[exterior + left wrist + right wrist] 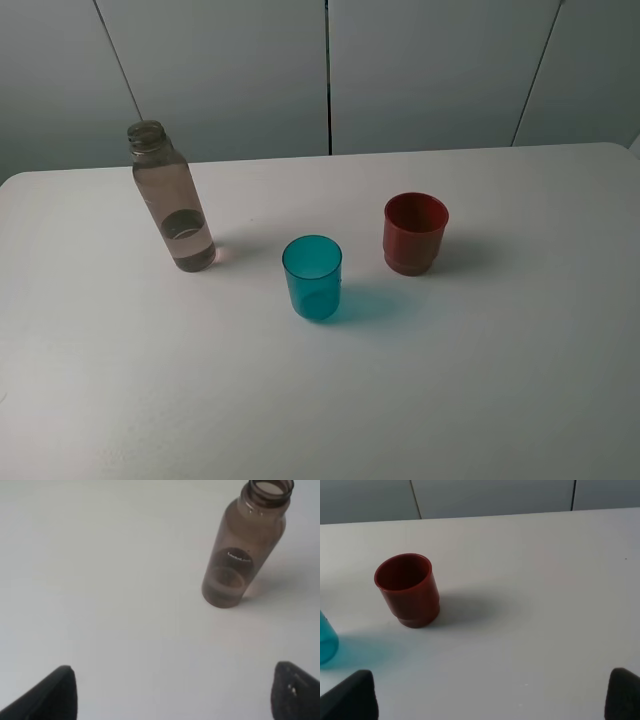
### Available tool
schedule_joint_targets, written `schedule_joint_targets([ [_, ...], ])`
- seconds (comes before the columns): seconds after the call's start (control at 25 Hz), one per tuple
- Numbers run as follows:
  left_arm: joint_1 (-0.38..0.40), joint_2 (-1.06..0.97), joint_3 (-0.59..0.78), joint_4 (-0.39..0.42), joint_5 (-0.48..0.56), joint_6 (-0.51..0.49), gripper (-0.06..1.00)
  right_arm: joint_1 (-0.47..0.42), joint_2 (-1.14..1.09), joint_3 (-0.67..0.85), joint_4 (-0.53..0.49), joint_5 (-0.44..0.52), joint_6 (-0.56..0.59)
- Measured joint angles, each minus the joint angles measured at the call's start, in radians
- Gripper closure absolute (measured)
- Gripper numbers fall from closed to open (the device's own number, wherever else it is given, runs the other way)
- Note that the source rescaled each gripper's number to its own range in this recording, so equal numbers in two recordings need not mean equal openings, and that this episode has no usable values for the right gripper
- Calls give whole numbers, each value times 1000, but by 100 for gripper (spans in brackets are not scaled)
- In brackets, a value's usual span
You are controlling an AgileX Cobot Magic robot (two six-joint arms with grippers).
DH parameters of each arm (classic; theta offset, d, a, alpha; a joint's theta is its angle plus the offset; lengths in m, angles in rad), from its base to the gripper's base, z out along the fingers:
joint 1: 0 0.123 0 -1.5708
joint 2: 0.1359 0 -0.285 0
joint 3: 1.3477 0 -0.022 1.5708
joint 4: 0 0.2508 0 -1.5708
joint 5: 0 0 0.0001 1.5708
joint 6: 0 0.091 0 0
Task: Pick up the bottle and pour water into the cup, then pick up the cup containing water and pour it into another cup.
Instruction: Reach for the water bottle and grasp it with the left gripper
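The bottle (172, 198) stands upright and capless on the left of the white table (480, 400), with a little water at its bottom. The translucent teal cup (312, 277) stands in the middle. The red-brown cup (415, 232) is to its right and slightly farther back. Neither arm shows in the exterior high view. In the left wrist view my left gripper (175, 695) is open, its fingertips (55, 695) wide apart, and the bottle (242, 547) stands some way ahead. My right gripper (490, 695) is open too, with the red-brown cup (410, 590) ahead and the teal cup's edge (326, 640) at the border.
Grey wall panels (330, 70) rise behind the table's far edge. Apart from the bottle and the two cups, only bare white tabletop shows around them and toward the front.
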Motion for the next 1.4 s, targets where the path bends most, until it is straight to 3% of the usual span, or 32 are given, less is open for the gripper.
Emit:
schedule_joint_targets([
  [0.16,0,83,5,-44,-33,42,-2,0,0,0,0,0,0],
  [0.36,0,169,100,-76,-161,59,-2,0,0,0,0,0,0],
  [1.04,-2,222,341,-98,-556,95,-2,0,0,0,0,0,0],
  [1.4,-110,327,347,35,-652,93,-2,0,0,0,0,0,0],
])
